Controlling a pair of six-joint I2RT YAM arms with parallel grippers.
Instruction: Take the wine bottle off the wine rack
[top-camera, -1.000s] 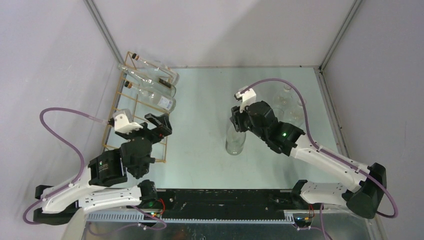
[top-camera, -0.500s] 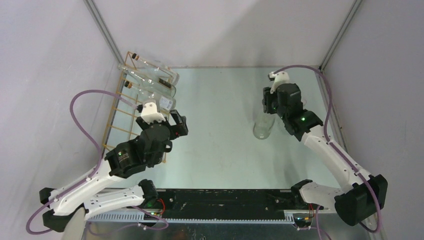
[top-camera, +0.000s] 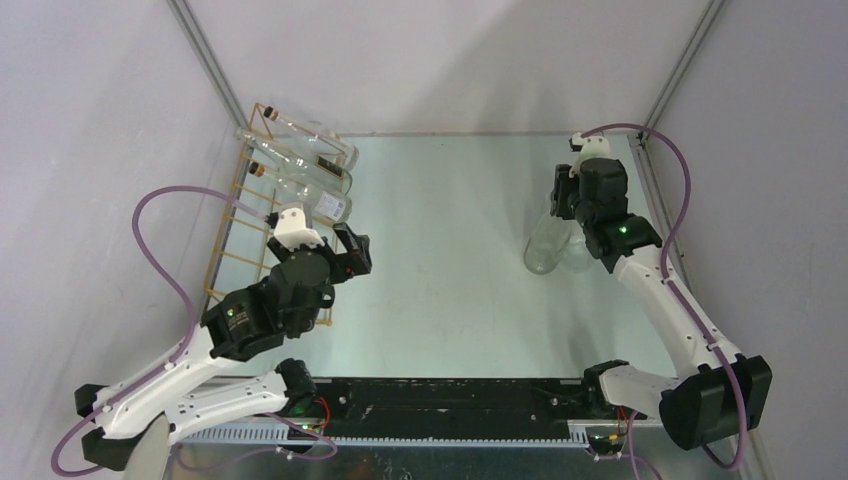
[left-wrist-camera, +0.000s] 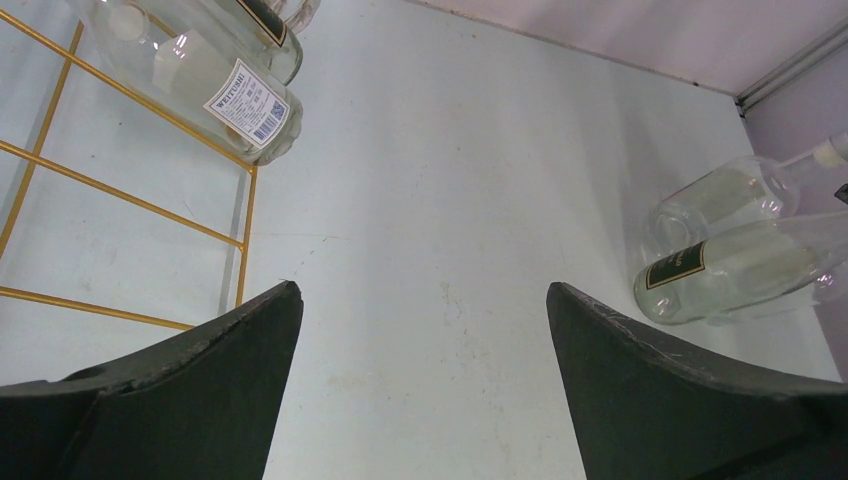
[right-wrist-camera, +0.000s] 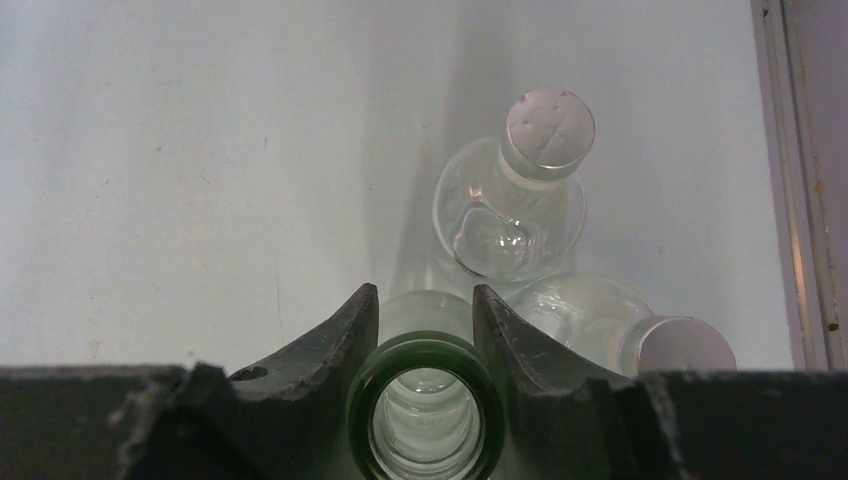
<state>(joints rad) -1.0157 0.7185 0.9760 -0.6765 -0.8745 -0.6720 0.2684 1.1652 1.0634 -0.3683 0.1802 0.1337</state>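
Observation:
The gold wire wine rack (top-camera: 243, 215) stands along the left wall. Three clear bottles (top-camera: 312, 170) lie on its far end. In the left wrist view the rack (left-wrist-camera: 120, 190) holds a white-labelled bottle (left-wrist-camera: 228, 98). My left gripper (top-camera: 351, 251) is open and empty, over the table just right of the rack; it also shows in the left wrist view (left-wrist-camera: 420, 292). My right gripper (top-camera: 566, 200) is shut on the neck of a clear, green-rimmed wine bottle (top-camera: 545, 252), held upright at the far right. In the right wrist view (right-wrist-camera: 425, 295) the fingers clamp that bottle (right-wrist-camera: 425, 405).
Two capped clear bottles (right-wrist-camera: 515, 205) (right-wrist-camera: 640, 335) stand close behind and right of the held bottle, near the right wall's metal rail (top-camera: 665, 230). They also show in the left wrist view (left-wrist-camera: 735, 265). The near rungs of the rack hold nothing.
My right arm has carried the upright bottle from mid-table to the far right, beside the two capped bottles. My left arm shifted slightly right, beside the rack's near end.

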